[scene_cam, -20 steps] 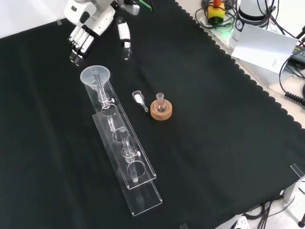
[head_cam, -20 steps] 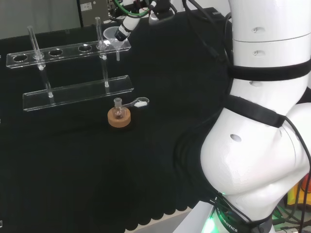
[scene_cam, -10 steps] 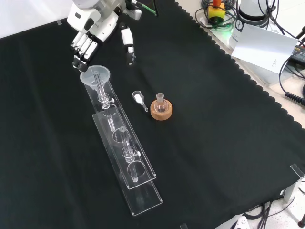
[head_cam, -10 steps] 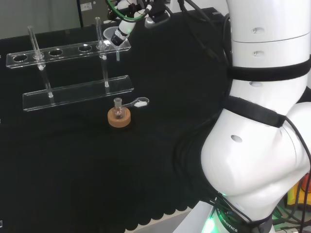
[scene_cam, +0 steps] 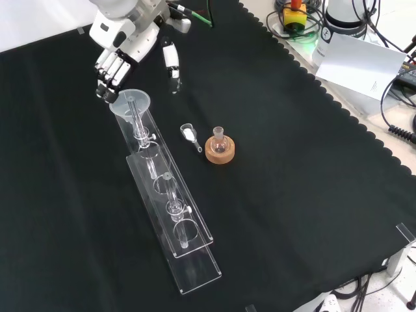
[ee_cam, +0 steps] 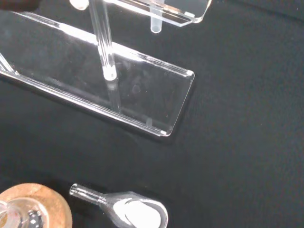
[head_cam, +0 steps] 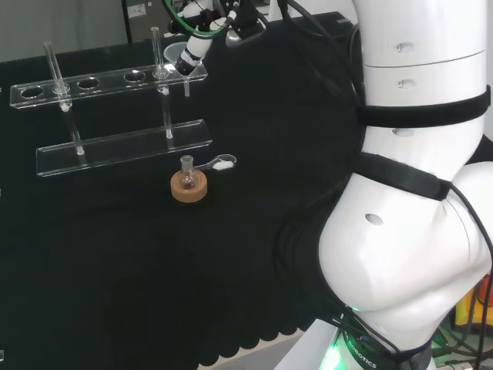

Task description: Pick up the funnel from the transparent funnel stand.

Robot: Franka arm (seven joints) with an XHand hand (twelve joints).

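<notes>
The funnel [scene_cam: 130, 102] sits in the end hole of the stand [scene_cam: 170, 207], at the end nearest the hand [scene_cam: 114, 60]. Its cone rests above the upper shelf, and its stem hangs down through the hole toward the lower shelf; in the wrist view the stem tip [ee_cam: 156, 24] shows below the shelf edge.

Treat the funnel as light, rigid, smooth and probably breakable. Expect clear walls to slide under the fingers. Take hold at the cone rim or just beneath it, on opposite sides, and lift straight up until the stem clears the hole. Do not pull sideways: the stem could catch the shelf and tip the stand.

The hand hovers just beyond the funnel end of the stand. Its fingers [scene_cam: 108, 71] are nearly straight and reach down toward the cone rim, with the thumb [scene_cam: 171, 62] spread apart on the other side. It holds nothing. Whether the fingertips touch the rim cannot be told.

Beside the stand, near its funnel end, lie a small scoop [scene_cam: 190, 135] and a flask on a cork ring [scene_cam: 220, 150].
</notes>
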